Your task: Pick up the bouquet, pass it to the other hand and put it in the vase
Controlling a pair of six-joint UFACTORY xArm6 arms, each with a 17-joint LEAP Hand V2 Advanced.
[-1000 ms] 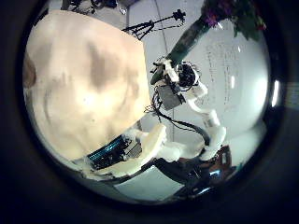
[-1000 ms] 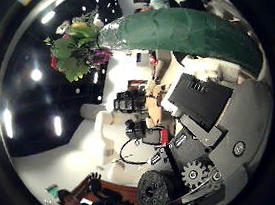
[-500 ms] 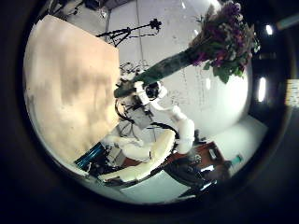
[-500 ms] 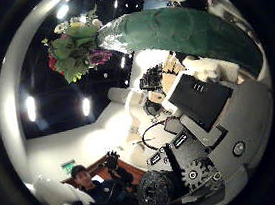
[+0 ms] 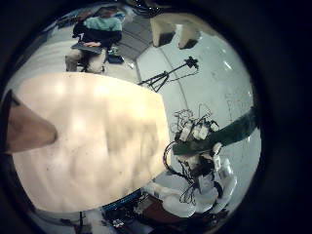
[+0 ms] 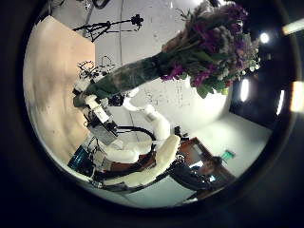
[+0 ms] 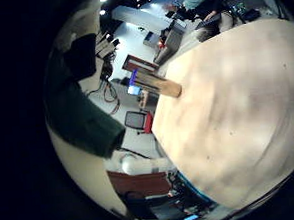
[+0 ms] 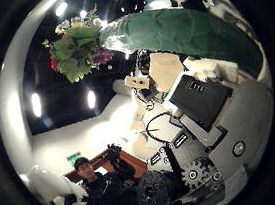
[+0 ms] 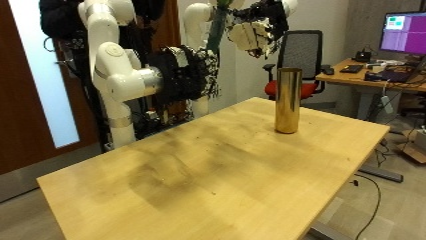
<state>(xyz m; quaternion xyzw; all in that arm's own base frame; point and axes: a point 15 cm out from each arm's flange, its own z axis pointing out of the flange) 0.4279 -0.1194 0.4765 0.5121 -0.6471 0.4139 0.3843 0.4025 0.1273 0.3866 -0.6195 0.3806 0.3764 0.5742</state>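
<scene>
My right hand is shut on the bouquet's dark green wrapped stem, held high beyond the table's far edge; the flowers are cut off by the outside view's top edge. The right thumb side view has the stem across the palm and the red, pink and green blooms beyond it. My left hand hovers open just beside the stem, holding nothing. From its thumb side I see the bouquet gripped by the right hand. The tall brass vase stands upright on the table, away from the left hand.
The wooden table's surface around the vase is bare. Behind the far edge stand an office chair and a desk with a monitor. Both arms' white bodies crowd the space beyond the table's far corner.
The left palm's camera has swung and come nearer the bouquet, whose flowers now fill more of its view. In the right thumb side view the left hand has drawn closer to the stem.
</scene>
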